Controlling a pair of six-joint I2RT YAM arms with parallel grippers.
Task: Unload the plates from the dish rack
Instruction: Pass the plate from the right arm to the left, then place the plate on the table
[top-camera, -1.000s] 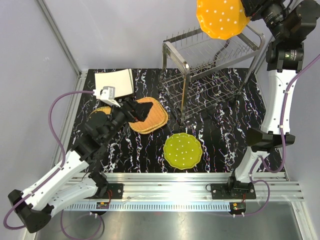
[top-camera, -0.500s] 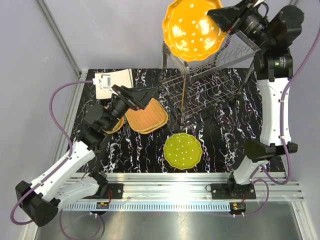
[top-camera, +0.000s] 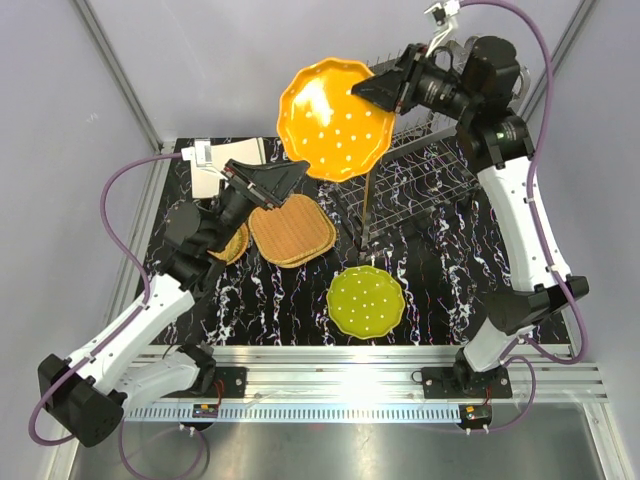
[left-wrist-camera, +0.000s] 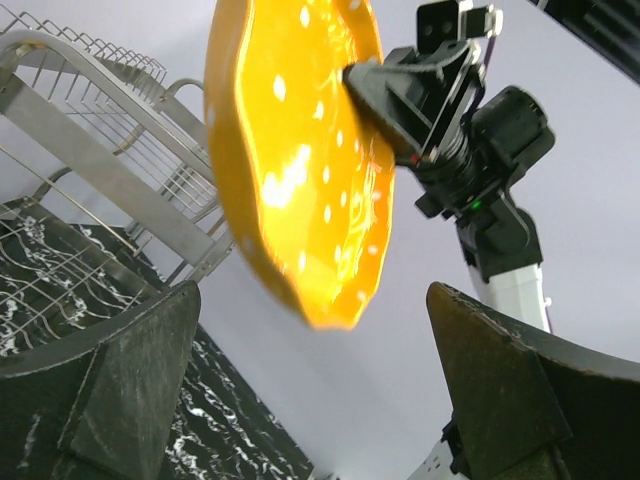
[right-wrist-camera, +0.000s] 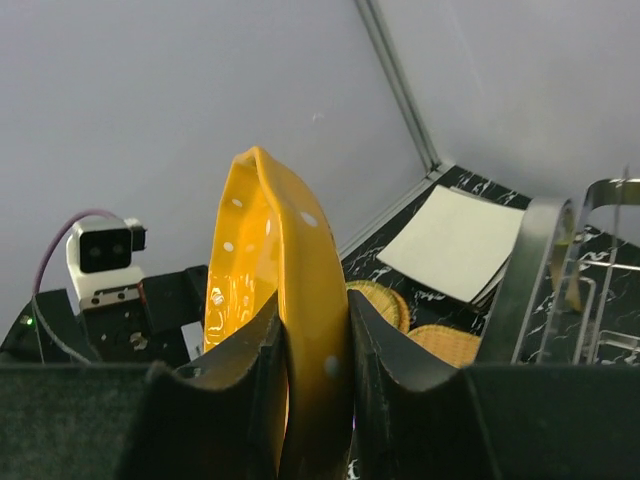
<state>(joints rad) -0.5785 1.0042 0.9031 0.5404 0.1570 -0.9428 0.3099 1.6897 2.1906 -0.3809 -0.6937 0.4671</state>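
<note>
Top view: the orange plate (top-camera: 335, 120) is held on edge in the air by the right gripper (top-camera: 378, 92), which is clamped on its rim. The plate is up beside the rack (top-camera: 425, 165), above the far part of the table (top-camera: 440, 285). The left gripper (top-camera: 278, 183) is raised near the plate's lower rim, its jaws spread wide and nothing in them. A green plate (top-camera: 366, 301) lies toward the near edge, woven plates (top-camera: 292, 230) lie left of centre, and cream plates (top-camera: 215, 165) sit at the far left corner.

Left wrist view: the plate (left-wrist-camera: 300, 170) is seen framed by the two open fingers (left-wrist-camera: 130, 390) but apart from them — no contact is made. A handover is judged to be the step. The free lower rim should be taken well between the pads, opposite the right gripper (left-wrist-camera: 385, 90), before closing.

Right wrist view: the rim is pinched between both fingers (right-wrist-camera: 385, 380) — the plate (right-wrist-camera: 265, 280) stands upright. Release is best withheld until the second grip is firm, since the glazed rim looks slippery.
</note>
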